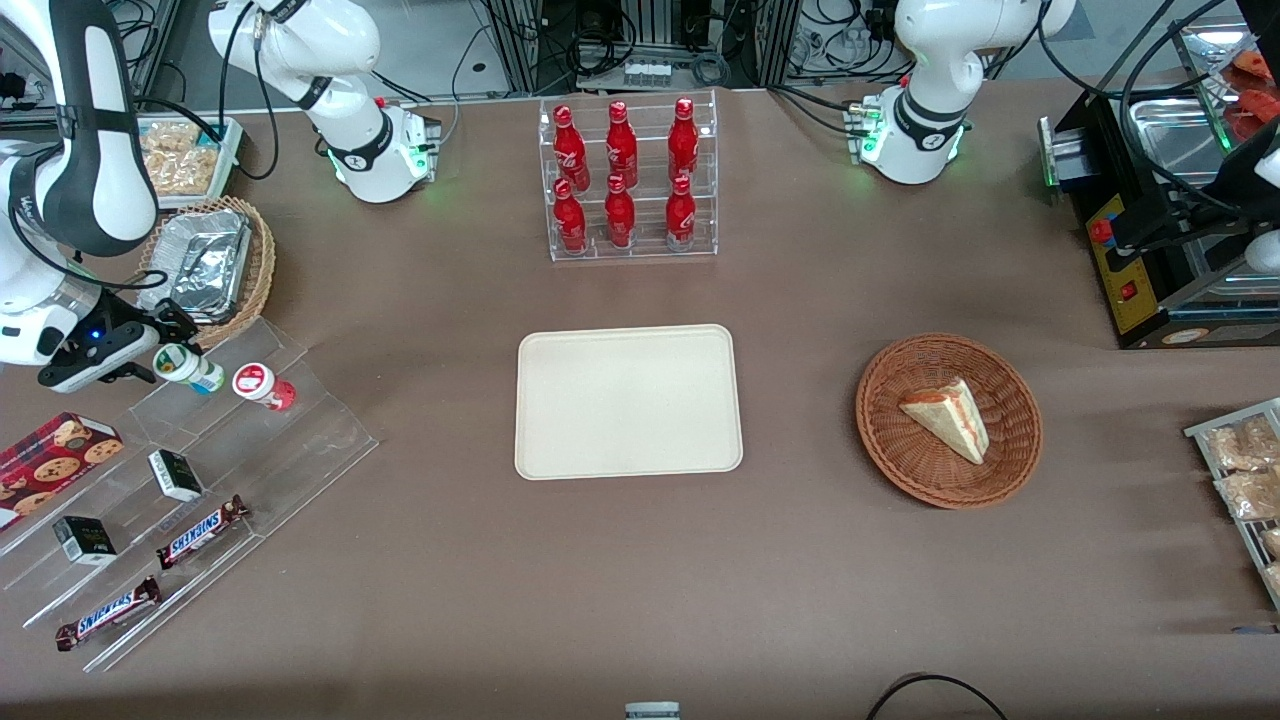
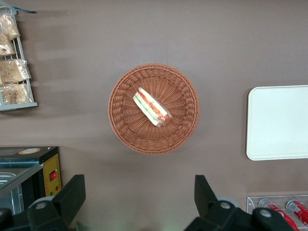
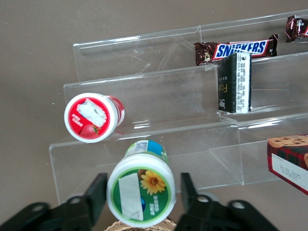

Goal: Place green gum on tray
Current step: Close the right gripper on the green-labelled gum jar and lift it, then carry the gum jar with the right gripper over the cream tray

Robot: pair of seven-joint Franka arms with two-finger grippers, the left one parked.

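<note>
Pincer: the pincer point(image 3: 140, 197) is at the working arm's end of the desk point(image 1: 620, 580), over the clear stepped rack point(image 1: 190, 480); its fingers point(image 3: 96, 192) stand apart, one on each side of the green gum, and whether they press it I cannot tell.
Green gum: the green gum point(image 3: 140, 188) sits between the fingers with its green-and-white lid facing the wrist camera; in the front view the green gum point(image 1: 186, 366) lies tilted at the rack's top step, well apart from the tray.
Red gum: a like canister with a red lid point(image 3: 92, 117) rests on the rack just beside the green gum, not touching it.
Tray: the tray point(image 1: 628, 401) lies flat at mid-desk with nothing on it.
Rack goods: two Snickers bars point(image 1: 202, 531), two small dark boxes point(image 1: 176, 474) and a cookie box point(image 1: 55, 455) lie on the rack's steps.
Foil basket: a wicker basket with a foil pan point(image 1: 205, 262) sits by the rack, farther from the front camera.
Bottles: six red bottles point(image 1: 625, 180) stand in a clear stand, farther from the front camera than the tray.
Sandwich: a wedge sandwich point(image 1: 948, 416) lies in a round wicker basket point(image 1: 1010, 395) toward the parked arm's end.
</note>
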